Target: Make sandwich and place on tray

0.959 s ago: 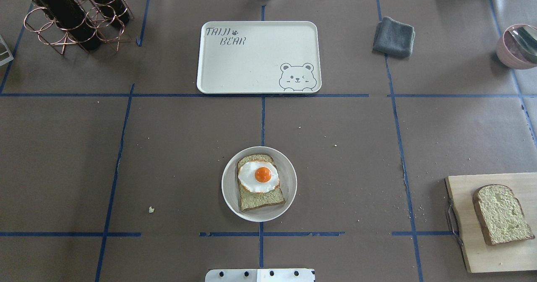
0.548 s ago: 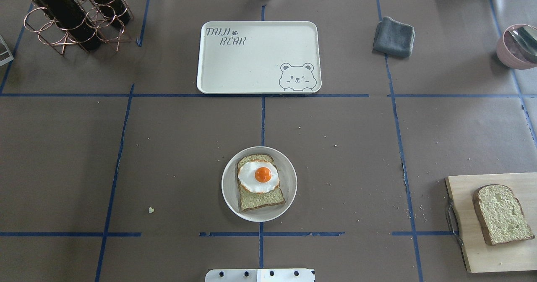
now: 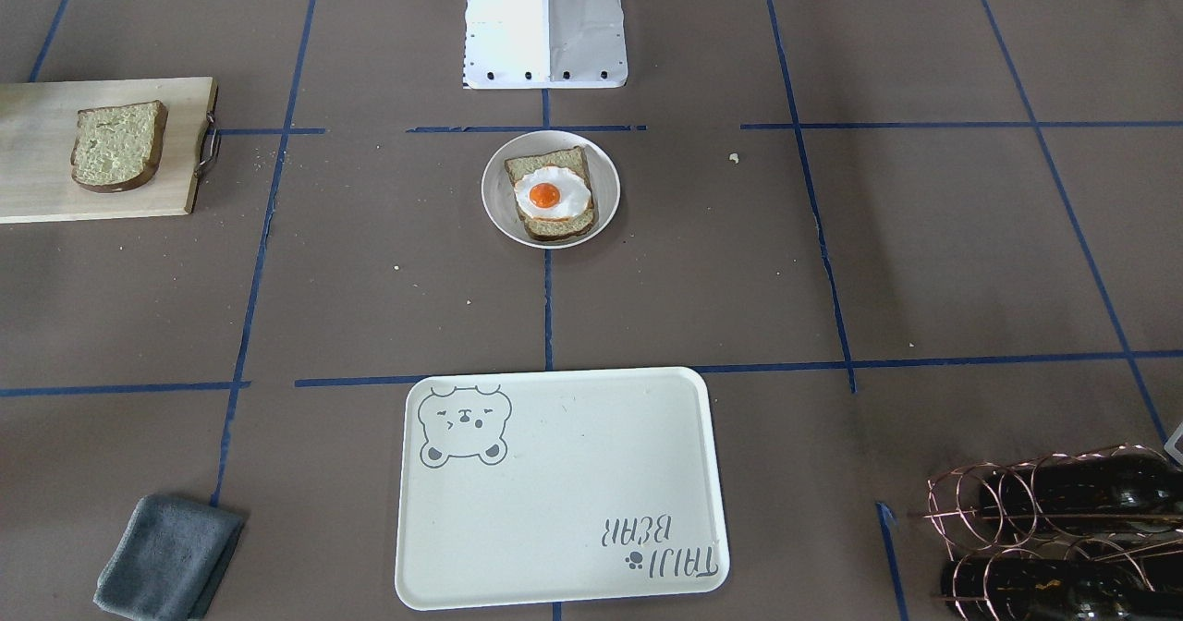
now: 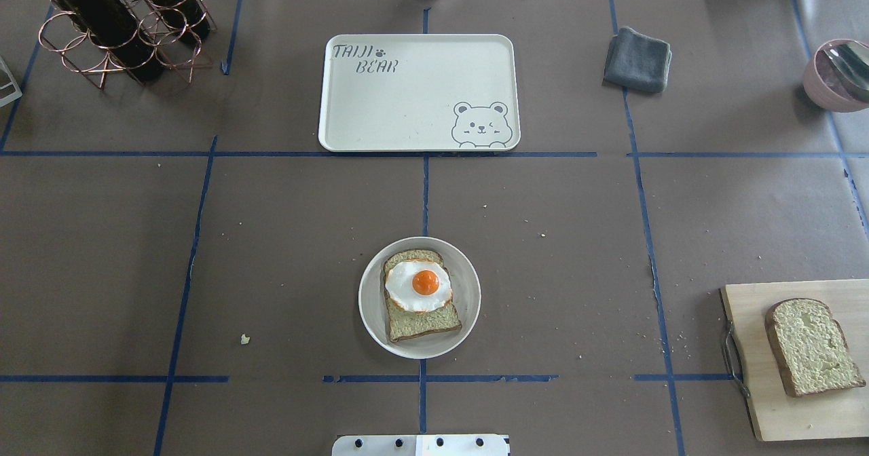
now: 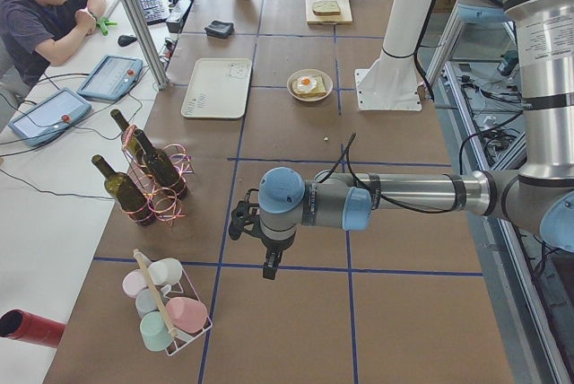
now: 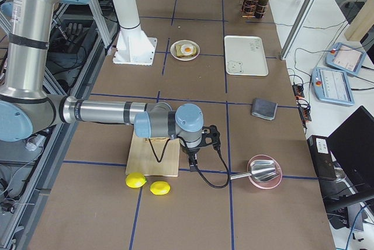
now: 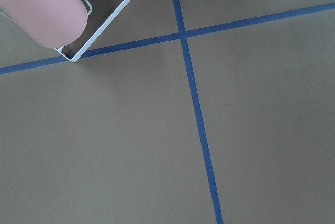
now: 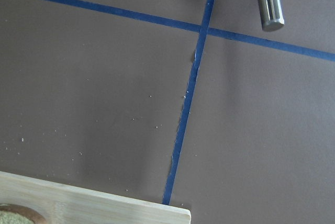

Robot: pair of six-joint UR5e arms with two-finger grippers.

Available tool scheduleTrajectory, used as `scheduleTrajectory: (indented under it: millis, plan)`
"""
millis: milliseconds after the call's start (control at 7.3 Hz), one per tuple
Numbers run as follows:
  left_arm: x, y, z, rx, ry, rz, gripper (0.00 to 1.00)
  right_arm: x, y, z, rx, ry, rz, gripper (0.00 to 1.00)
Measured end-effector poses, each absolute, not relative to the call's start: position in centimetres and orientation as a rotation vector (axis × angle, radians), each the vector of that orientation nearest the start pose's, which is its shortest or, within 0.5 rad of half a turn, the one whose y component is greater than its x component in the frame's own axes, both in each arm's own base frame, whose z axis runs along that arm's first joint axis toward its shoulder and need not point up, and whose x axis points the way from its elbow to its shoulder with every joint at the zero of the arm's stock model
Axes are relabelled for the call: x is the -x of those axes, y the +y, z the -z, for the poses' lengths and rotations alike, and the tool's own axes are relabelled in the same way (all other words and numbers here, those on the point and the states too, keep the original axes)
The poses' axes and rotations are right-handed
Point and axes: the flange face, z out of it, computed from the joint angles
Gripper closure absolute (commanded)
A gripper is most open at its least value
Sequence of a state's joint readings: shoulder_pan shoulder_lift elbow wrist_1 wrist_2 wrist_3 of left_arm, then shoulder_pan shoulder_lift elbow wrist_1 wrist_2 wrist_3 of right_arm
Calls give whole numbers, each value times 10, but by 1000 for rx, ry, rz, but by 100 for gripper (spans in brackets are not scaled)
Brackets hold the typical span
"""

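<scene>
One bread slice (image 4: 424, 320) lies in a small round white dish (image 4: 370, 307) near the table's front centre, with the fried egg (image 4: 419, 284) on top of it. The second slice (image 4: 811, 346) lies on a wooden cutting board (image 4: 760, 402) at the right. The cream bear tray (image 4: 419, 93) sits bare at the far centre. My left gripper (image 5: 269, 266) hangs over bare table far to the left, seen only in the exterior left view. My right gripper (image 6: 193, 159) hovers by the board's outer edge, seen only in the exterior right view. I cannot tell whether either is open or shut.
A copper rack with wine bottles (image 4: 115, 22) stands far left, a grey cloth (image 4: 637, 59) far right, a pink bowl (image 4: 835, 76) with a metal scoop at the right edge. Two lemons (image 6: 146, 183) lie beyond the board. A cup rack (image 5: 166, 308) stands near the left arm.
</scene>
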State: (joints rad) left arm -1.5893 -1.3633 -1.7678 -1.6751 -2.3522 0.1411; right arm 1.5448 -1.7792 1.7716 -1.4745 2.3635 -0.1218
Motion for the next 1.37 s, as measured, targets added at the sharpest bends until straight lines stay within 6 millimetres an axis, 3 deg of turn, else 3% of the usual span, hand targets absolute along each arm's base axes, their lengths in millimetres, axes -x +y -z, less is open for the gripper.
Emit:
scheduleTrajectory:
  millis: [411,548,959,1233,1370]
  plan:
    - [71,-408,-645,-148,772,-151,0,-47,-414,-615,-238,-812,184,0]
    - [71,-408,-645,-147,773,-150,0,-34,-410,-606,-276,-835,178,0]
    - [71,-407,-645,-147,773,-150,0,37,-364,-602,-249,-955,54,0]
    - [71,-407,-645,-147,774,-150,0,90,-331,-602,-201,-1000,14,13]
    - [71,-407,-645,-147,774,-150,0,105,-316,-609,-192,-997,12,15]
